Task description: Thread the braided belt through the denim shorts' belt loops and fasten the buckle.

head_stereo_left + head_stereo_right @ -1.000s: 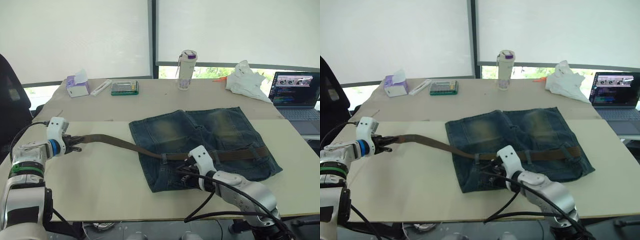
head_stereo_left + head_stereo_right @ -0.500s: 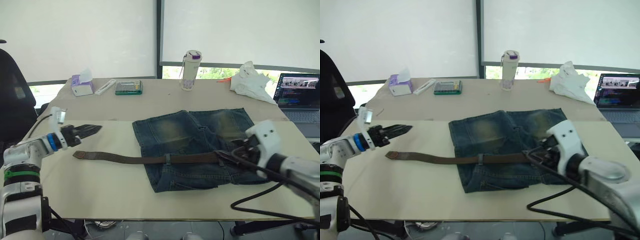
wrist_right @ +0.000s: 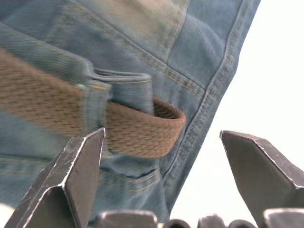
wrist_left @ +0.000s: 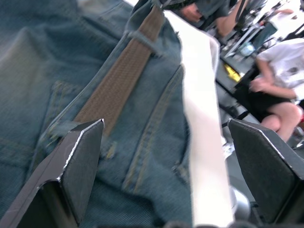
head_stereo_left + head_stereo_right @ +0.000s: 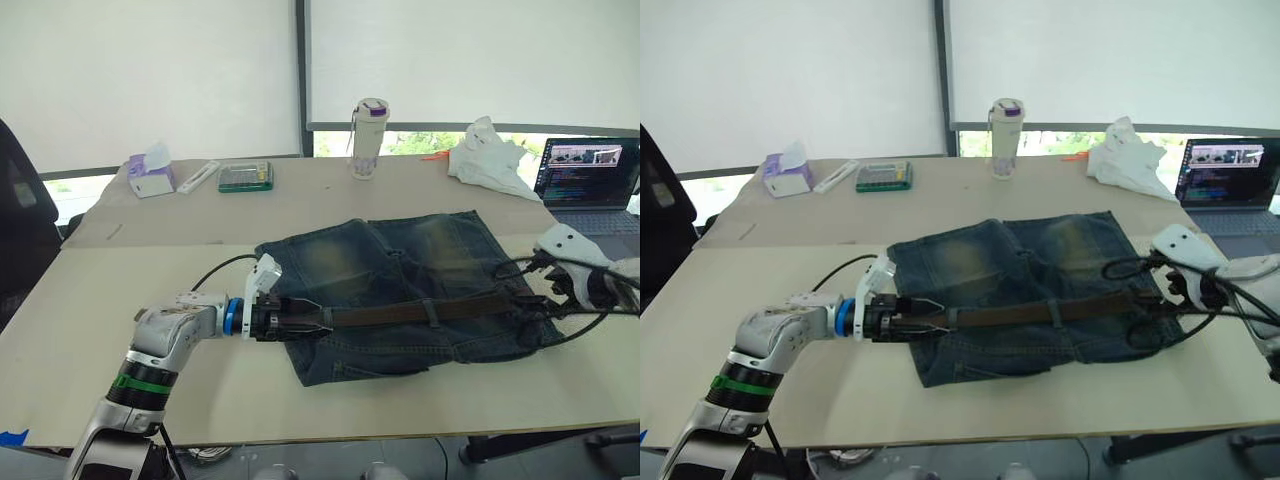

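Two grippers spread wide, holding nothing: left gripper [image 5: 318,320] and right gripper [image 5: 528,301] at opposite ends of the denim shorts [image 5: 400,270] waistband. Braided belt [image 5: 420,311] lying along that waistband, through belt loops [image 3: 97,102]. Threading seemingly done; next, probably find and fasten the unseen buckle.

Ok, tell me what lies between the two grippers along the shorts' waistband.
In the eye views the braided belt runs across the denim shorts from the left gripper to the right gripper, passing under a belt loop.
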`<state>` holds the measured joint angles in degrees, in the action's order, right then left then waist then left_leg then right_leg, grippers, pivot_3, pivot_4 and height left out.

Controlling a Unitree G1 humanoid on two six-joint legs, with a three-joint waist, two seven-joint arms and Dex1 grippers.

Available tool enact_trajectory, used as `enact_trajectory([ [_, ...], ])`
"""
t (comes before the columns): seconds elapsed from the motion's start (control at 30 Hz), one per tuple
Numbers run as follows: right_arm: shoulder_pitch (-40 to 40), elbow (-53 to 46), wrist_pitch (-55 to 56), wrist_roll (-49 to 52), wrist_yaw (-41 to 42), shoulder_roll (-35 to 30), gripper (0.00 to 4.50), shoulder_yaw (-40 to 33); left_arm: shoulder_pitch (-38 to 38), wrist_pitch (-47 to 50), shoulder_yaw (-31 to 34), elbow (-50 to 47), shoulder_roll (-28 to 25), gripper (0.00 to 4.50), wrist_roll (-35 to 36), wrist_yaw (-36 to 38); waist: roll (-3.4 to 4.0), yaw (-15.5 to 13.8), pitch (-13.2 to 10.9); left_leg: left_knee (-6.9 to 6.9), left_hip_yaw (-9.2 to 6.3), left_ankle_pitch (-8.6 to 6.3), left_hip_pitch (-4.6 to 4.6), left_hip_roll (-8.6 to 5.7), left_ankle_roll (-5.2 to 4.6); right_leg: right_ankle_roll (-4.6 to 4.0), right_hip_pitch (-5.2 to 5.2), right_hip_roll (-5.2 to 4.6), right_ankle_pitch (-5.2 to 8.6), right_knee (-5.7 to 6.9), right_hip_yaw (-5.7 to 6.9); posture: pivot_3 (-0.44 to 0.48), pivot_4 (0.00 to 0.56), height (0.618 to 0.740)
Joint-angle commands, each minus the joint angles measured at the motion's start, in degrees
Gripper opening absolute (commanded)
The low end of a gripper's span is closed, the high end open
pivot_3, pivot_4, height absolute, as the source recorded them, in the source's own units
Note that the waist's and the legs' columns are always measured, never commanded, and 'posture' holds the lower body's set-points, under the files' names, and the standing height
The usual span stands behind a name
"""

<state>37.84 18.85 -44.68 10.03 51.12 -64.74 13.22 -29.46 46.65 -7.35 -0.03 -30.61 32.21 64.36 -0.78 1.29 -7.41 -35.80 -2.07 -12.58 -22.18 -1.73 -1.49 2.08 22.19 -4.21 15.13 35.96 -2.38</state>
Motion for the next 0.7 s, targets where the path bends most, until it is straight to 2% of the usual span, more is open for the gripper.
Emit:
enact_trajectory([
  [0.03, 4.6, 10.2, 4.6, -3.2, 7.4, 3.2, 4.3, 2.7, -2.4, -2.6, 0.9, 3.0, 1.2, 4.41, -2.2, -3.0, -0.01, -0.3, 0.0, -0.04, 0.01, 0.0, 0.02, -0.01, 0.0, 0.0, -0.02, 0.01, 0.0, 0.01, 0.01, 0.0, 0.15, 0.74],
  [0.07, 5.2, 12.0, 5.4, -3.8, 8.5, 4.1, 3.75, 3.1, -3.0, -2.1, 1.3, 3.7, 1.7, 4.44, -2.1, -3.8, -0.01, -0.4, 0.0, -0.05, 0.01, 0.0, 0.01, -0.02, 0.0, 0.0, -0.03, 0.01, 0.0, 0.01, 0.01, 0.0, 0.15, 0.74],
  [0.17, 5.4, 11.8, 4.9, -2.9, 11.7, 5.5, 2.8, 1.3, -4.0, -1.2, 1.7, 4.7, 2.9, 4.44, -2.1, -5.9, 0.0, -0.8, 0.0, -0.1, -0.02, 0.0, -0.05, -0.11, 0.0, 0.04, -0.02, -0.08, -0.01, 0.01, 0.04, 0.0, 0.15, 0.74],
  [0.27, 0.0, 0.3, 0.3, 0.6, 12.3, 4.2, 1.78, -3.2, -3.9, 1.7, 2.0, 5.0, 3.3, 4.44, -1.8, -8.5, 0.0, -0.8, 0.0, -0.11, -0.09, 0.0, -0.1, -0.14, 0.0, 0.08, -0.01, -0.14, -0.04, 0.0, 0.03, 0.0, 0.15, 0.74],
  [0.43, -11.0, -20.7, -9.2, 4.9, 4.8, 5.6, 0.07, -13.8, -3.7, 2.8, 0.4, 5.7, 3.9, 4.44, -4.5, -12.3, 0.03, -1.1, 0.0, -0.11, -0.28, 0.0, -0.11, -0.11, 0.0, 0.09, 0.0, -0.15, -0.04, 0.11, 0.05, 0.0, 0.15, 0.74],
  [0.57, -19.7, -36.5, -17.1, 5.9, -3.2, 8.9, 0.02, -21.7, -3.7, 2.5, -2.3, 6.6, 6.0, 4.44, -7.0, -14.8, 0.03, -1.3, 0.0, -0.12, -0.35, 0.0, -0.13, -0.11, 0.01, 0.1, 0.0, -0.15, -0.03, 0.11, 0.05, 0.0, 0.15, 0.74],
  [0.7, -23.8, -45.7, -23.5, 8.3, -6.0, 10.6, 0.02, -27.7, -5.2, 2.4, -3.4, 8.5, 9.9, 4.44, -9.0, -18.7, 0.03, -1.7, 0.0, -0.14, -0.34, 0.0, -0.13, -0.17, 0.01, 0.1, 0.0, -0.18, -0.04, 0.13, 0.03, 0.0, 0.15, 0.74],
])
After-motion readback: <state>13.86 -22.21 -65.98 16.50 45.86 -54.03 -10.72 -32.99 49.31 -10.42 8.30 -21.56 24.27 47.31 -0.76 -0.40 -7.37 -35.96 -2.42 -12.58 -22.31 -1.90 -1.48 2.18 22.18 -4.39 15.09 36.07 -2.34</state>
